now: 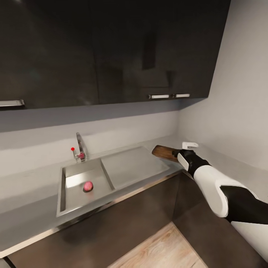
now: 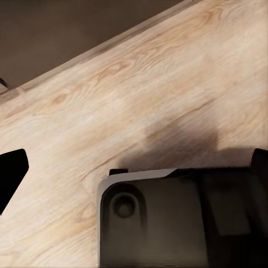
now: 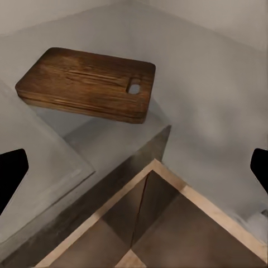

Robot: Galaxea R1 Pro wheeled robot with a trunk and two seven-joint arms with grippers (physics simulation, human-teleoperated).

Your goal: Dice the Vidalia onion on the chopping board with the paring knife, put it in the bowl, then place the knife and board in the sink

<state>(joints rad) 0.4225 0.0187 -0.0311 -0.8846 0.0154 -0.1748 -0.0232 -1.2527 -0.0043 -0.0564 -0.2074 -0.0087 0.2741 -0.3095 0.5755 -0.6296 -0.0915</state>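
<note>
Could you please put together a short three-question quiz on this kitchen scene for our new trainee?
1. True or false: the onion lies in the sink.
2. Multiple choice: in the head view, the chopping board lies
A. in the sink basin
B. on the countertop, past the drainboard, by the right gripper
C. on the floor
3. Fill in: the left wrist view looks down on a light ____ floor.

Key
1. True.
2. B.
3. Wood.
</note>
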